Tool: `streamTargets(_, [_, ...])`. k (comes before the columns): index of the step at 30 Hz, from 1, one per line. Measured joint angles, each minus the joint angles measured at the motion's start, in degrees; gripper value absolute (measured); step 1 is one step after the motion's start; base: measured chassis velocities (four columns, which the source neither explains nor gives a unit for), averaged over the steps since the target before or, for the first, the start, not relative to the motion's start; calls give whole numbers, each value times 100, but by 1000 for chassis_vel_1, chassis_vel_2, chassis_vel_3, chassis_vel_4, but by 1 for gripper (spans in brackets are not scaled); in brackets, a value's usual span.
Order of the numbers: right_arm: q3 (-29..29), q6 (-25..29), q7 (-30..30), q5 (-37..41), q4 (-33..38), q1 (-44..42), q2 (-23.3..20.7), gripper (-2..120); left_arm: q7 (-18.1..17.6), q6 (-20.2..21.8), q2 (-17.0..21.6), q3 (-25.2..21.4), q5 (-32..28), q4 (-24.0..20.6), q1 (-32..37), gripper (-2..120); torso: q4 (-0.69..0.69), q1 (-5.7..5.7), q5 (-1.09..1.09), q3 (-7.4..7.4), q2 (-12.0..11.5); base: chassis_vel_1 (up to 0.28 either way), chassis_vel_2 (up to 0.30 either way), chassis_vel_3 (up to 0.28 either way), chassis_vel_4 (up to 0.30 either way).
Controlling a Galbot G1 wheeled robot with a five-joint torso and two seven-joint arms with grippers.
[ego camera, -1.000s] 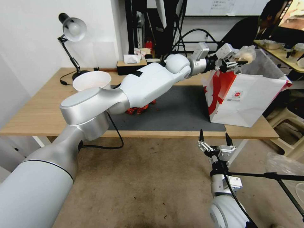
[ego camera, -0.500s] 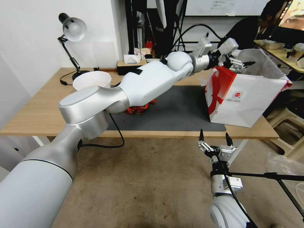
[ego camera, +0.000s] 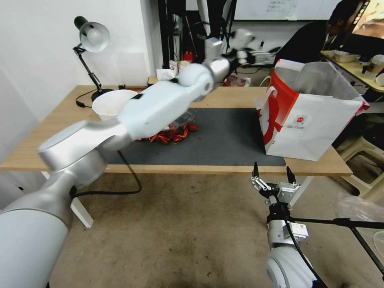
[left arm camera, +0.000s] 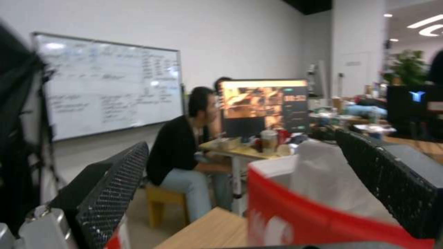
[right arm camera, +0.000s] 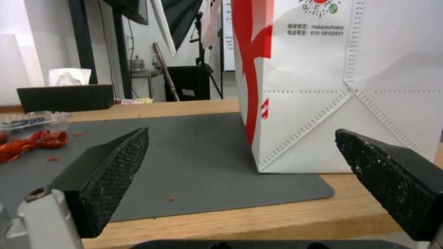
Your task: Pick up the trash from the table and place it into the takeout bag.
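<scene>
The takeout bag stands upright on the right end of the table, half on the dark mat. My left gripper is up in the air behind the table, left of the bag's open mouth. In the left wrist view it is open and empty, with the bag's red rim just below. Red scraps and a clear plastic tub lie on the mat under my left arm. A beige bowl sits farther left. My right gripper is held open in front of the table's front edge, a little above table height, facing the bag.
A desk lamp stands at the table's back left corner. The black tissue box sits at the back edge, with a small red and clear piece to its right. A plastic stool stands right of the table.
One second ago my left gripper held a knotted clear bag over the takeout bag. It let go, and the arm has since swung left and back, away from the bag. The right arm stayed put.
</scene>
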Motion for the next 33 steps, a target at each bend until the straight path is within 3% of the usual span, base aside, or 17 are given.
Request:
streamTargets(18, [-74,-41,3,-34,-36,34,28,100,-771,256,1726,-873,64,-1673,1449,100,-1,0,1,0,0,0,0,0,0])
streamTargets(22, [-74,-42,2,-35,-36,30,24,100,-800,256,1938,-1062,114,-1894,1695,100,-1,0,2,0,1,0,0,0,0])
streamTargets(31, [-77,-39,-1,-79,-46,-3,30,100,-854,223,2413,-2124,525,-2483,2751,100,-1,-1,2,-1,0,0,0,0,0])
streamTargets(33, [-78,-40,-1,-83,-43,-12,27,100,-863,222,2444,-2184,544,-2512,2809,100,-1,0,2,0,0,0,0,0,0])
